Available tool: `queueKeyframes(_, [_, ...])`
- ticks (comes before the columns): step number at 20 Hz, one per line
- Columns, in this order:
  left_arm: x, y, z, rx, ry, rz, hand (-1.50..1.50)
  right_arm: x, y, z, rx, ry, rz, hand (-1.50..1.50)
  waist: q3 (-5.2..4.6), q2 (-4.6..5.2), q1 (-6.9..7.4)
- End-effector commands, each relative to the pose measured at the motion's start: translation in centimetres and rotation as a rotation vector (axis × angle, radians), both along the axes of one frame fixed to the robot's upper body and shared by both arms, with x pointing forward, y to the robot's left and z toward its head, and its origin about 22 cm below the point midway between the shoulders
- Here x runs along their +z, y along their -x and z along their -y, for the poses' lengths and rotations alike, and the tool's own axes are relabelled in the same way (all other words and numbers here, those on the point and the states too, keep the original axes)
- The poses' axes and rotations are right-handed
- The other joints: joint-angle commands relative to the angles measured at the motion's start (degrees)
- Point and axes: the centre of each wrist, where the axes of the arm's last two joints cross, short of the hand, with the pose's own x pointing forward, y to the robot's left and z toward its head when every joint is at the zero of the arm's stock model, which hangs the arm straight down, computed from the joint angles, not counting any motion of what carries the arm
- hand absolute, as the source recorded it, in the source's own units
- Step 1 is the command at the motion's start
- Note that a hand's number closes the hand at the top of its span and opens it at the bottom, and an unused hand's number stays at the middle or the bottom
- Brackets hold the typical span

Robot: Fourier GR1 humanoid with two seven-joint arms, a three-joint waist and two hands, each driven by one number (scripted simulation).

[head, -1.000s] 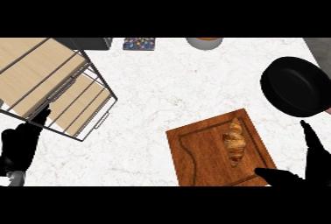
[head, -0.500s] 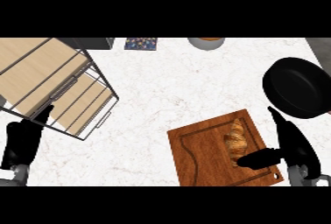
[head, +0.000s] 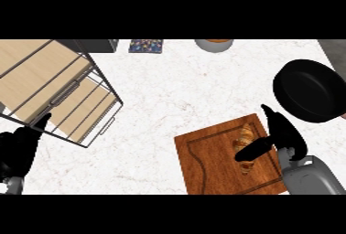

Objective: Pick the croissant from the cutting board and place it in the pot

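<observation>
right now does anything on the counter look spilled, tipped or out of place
Nothing stands out. The croissant lies on the cutting board, which sits at an angle to the counter edge, nothing more. The right hand is over the croissant, the pot stands upright beyond the board, and the left hand rests at the lower left.

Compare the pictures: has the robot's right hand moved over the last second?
Yes. The right hand has moved left across the cutting board, and its thumb now lies over the croissant.
</observation>
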Motion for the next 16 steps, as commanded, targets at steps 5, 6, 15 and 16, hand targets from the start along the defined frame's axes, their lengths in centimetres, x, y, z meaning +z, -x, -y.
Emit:
queueKeyframes(5, [-0.6, 1.0, -0.7, 0.008, -0.007, -0.006, 0.00, 0.3, -2.1, -0.4, -0.056, 0.076, -0.181, -1.50, 0.00, -0.16, -0.52])
queueKeyframes(6, [0.0, -0.6, -0.4, 0.007, -0.004, -0.007, 0.00, -0.1, -3.6, -1.6, -0.069, 0.059, -0.193, -1.50, 0.01, 0.03, -0.43])
queueKeyframes(15, [0.2, 0.8, -0.8, 0.033, -0.035, 0.009, 0.00, -4.2, -2.2, -0.8, -0.076, 0.082, -0.256, -1.50, 0.03, -0.19, -0.58])
queueKeyframes(16, [-1.0, 0.9, 0.9, -0.010, -0.010, 0.001, 0.00, -2.2, -4.2, -0.5, -0.080, 0.081, -0.249, -1.50, 0.02, -0.12, -0.54])
